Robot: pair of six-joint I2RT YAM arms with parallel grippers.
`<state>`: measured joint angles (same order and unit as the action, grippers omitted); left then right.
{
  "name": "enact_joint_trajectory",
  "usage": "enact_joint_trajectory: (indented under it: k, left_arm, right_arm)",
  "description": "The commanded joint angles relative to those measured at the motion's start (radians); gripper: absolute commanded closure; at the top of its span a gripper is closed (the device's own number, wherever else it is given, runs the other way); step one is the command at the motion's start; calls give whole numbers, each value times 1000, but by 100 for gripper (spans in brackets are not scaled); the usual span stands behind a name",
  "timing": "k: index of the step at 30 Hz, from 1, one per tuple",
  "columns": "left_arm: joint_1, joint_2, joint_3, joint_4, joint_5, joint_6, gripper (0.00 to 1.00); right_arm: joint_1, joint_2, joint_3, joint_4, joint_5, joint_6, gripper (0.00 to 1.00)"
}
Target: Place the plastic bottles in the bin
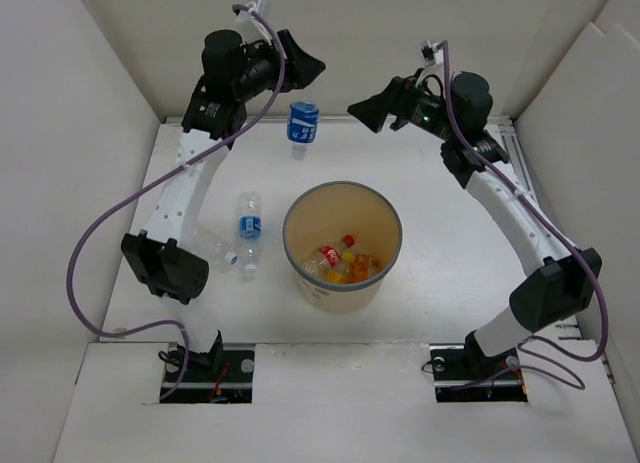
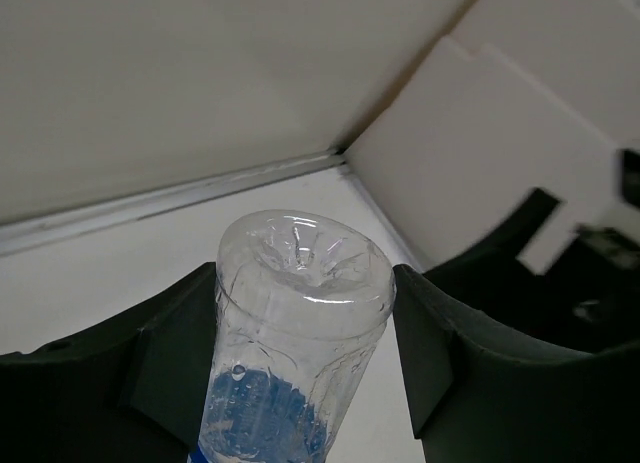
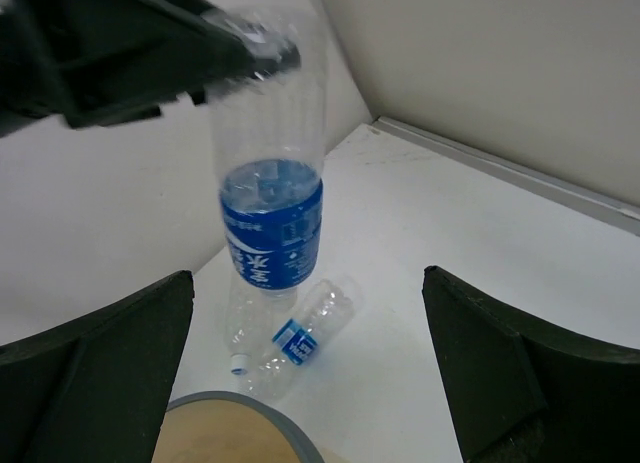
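Note:
My left gripper [image 1: 305, 68] is raised at the back and shut on the base of a clear blue-labelled bottle [image 1: 303, 123], which hangs cap-down behind the bin. In the left wrist view the bottle's base [image 2: 300, 273] sits between the two fingers. The tan bin [image 1: 345, 295] with a grey-blue rim stands mid-table and holds a red-labelled bottle [image 1: 332, 255] and orange bottles [image 1: 357, 268]. Two more bottles lie left of the bin: a blue-labelled one [image 1: 250, 226] and a clear one [image 1: 225, 253]. My right gripper [image 1: 365, 111] is open and empty, facing the held bottle [image 3: 272, 223].
White walls enclose the table on the left, back and right. The right wrist view shows the bin's rim [image 3: 250, 405] and a lying blue-labelled bottle [image 3: 305, 333] below the held one. The left arm's elbow [image 1: 165, 266] is close to the lying bottles.

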<state>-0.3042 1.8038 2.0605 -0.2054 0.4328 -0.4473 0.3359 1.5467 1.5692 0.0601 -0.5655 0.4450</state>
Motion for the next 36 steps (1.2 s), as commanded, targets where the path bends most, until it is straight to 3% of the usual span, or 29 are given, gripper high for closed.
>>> enact_joint_trajectory:
  k: [1, 13, 18, 20, 21, 24, 25, 26, 27, 28, 30, 36]
  left_arm:
    - [-18, -113, -14, 202, 90, -54, 100]
    - [-18, -267, -149, 406, 184, -223, 100]
    - [-18, -314, -241, 474, 248, -287, 100]
    - [-18, -355, -296, 518, 248, -314, 100]
    - [-18, -365, -310, 518, 248, -314, 100]
    - [-18, -365, -319, 488, 257, -314, 100]
    - [-18, -365, -319, 488, 258, -314, 95]
    - [-18, -374, -319, 472, 258, -314, 83]
    - [-18, -385, -329, 437, 247, -289, 61]
    - [-18, -396, -329, 408, 206, -269, 1]
    - [-18, -434, -318, 327, 134, -210, 0]
    - [16, -509, -284, -13, -290, -79, 0]
  right_arm:
    - [63, 20, 66, 89, -76, -41, 0]
    - [229, 82, 57, 280, -122, -66, 0]
    - [273, 116, 77, 290, -33, -55, 3]
    - [273, 131, 91, 299, -33, -55, 30]
    - [282, 131, 91, 299, -33, -46, 54]
    - [291, 131, 81, 322, -10, -46, 81]
    - [292, 131, 81, 322, -1, -37, 89]
    - [292, 131, 72, 322, -1, -37, 98]
    - [292, 101, 57, 308, -1, -37, 100]
    - [292, 80, 39, 308, -1, -37, 100]
    - [301, -11, -46, 278, 47, -51, 100]
    - [363, -259, -358, 224, 203, -110, 100]
